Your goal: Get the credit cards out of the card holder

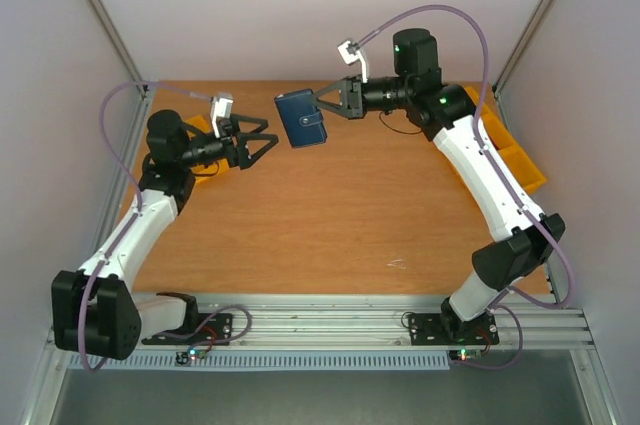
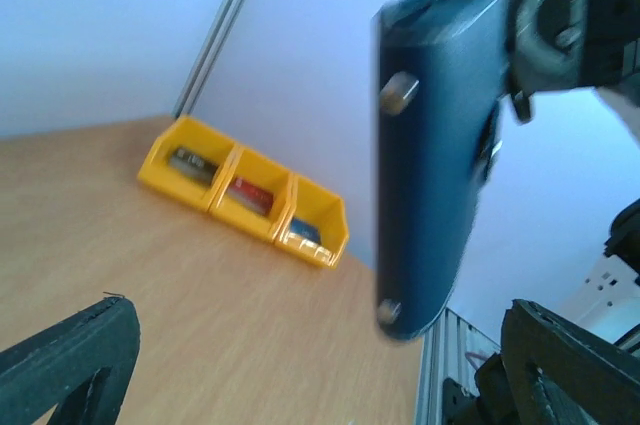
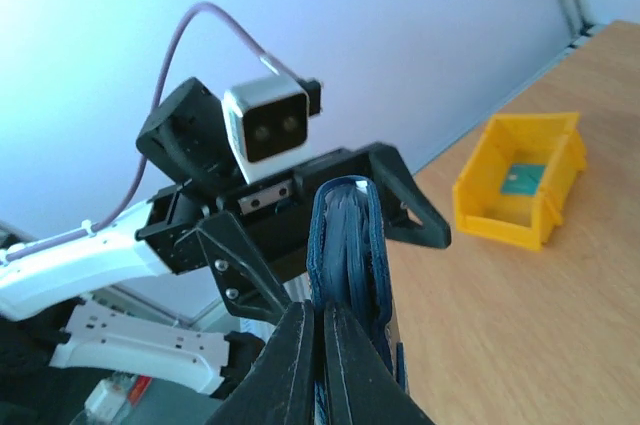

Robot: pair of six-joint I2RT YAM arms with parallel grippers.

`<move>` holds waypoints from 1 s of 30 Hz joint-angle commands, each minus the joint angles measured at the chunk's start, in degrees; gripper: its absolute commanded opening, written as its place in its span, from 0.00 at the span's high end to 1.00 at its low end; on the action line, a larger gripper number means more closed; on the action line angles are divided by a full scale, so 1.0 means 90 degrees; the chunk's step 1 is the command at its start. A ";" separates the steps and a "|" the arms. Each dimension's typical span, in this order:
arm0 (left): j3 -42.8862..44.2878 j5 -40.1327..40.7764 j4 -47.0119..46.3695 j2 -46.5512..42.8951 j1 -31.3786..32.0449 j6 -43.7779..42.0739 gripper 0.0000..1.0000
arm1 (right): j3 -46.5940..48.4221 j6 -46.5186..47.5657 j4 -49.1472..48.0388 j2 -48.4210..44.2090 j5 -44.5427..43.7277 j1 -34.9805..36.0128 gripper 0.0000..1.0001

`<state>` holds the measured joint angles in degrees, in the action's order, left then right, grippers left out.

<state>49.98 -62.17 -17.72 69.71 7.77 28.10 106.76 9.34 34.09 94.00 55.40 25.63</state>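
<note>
Dark navy-blue card holder (image 1: 302, 118) – a closed, booklet-shaped wallet with a smooth, faintly glossy cover – held in the air above the far part of the orange-brown wood-grain desk (image 1: 330, 235). The right gripper (image 1: 322, 103) clamps one of its edges, the two black fingers (image 3: 296, 365) pressed narrow on the cover. In the top view the broad face is turned to the camera, with the snap tab on the side toward the right arm. In the left wrist view the long axis runs almost upright and two round metal studs show on the outer face. Seen edge-on from the right wrist, the rounded edge shows stacked blue layers; whether cards lie among them cannot be told.

The left gripper (image 1: 268, 138) hangs just beside the holder, apart from it, its fingers (image 2: 75, 360) spread wide around nothing.

Yellow plastic bins (image 2: 240, 190) – three joined in a row at the desk's right edge – hold one flat piece each: dark grey, red, blue. A single yellow bin (image 3: 520, 180) at the left edge holds a small greenish flat piece.
</note>
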 commanded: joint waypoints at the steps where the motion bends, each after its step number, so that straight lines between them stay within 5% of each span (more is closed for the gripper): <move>1: 0.0465 0.0202 -0.1296 -0.0034 0.0336 0.0324 0.01 | 0.0251 0.0075 -0.0435 0.0049 0.0634 0.0153 0.99; 7: 0.0434 0.0386 -0.1672 -0.0034 0.0896 0.0350 0.04 | 0.0402 -0.0129 -0.0789 0.0103 0.0854 0.0284 0.99; 11: 0.0370 0.0562 -0.1675 -0.0161 0.0919 0.0421 0.51 | 0.0369 -0.0051 -0.0682 0.0039 0.0770 0.0297 0.99; 14: 0.0319 0.0566 -0.1748 -0.0283 0.0915 0.0465 0.69 | 0.0330 0.0044 -0.0570 -0.0002 0.0680 0.0296 0.99; 24: 0.0049 0.0343 -0.1550 -0.0541 0.0904 0.0484 0.68 | 0.0580 0.0328 -0.0165 0.0005 0.0591 0.0280 0.99; 30: -0.0006 0.0351 -0.1479 -0.0592 0.0905 0.0567 0.94 | 0.0696 0.0550 0.0208 0.0015 0.0393 0.0241 0.99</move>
<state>50.52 -58.22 -29.39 65.43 15.94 32.71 110.30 11.84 33.67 94.96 60.77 27.99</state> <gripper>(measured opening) 0.132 0.016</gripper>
